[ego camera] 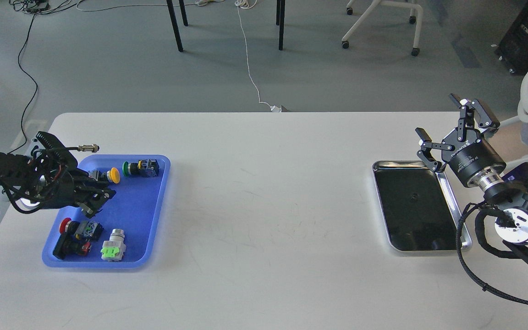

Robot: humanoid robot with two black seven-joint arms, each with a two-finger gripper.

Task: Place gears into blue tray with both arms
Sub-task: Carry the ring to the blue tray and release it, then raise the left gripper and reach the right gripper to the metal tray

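My right hand (447, 130), black and two-fingered, hangs with its fingers spread wide just above the far right corner of the shiny steel tray (454, 208). My left hand (96, 199) reaches over the left part of the flat bright blue plastic tray (156, 215); it is too dark for me to tell its fingers apart. Both trays lie on the broad white worktop (264, 206), well apart. Coloured push-button switches (141, 168) sit in the blue tray. The steel tray is empty.
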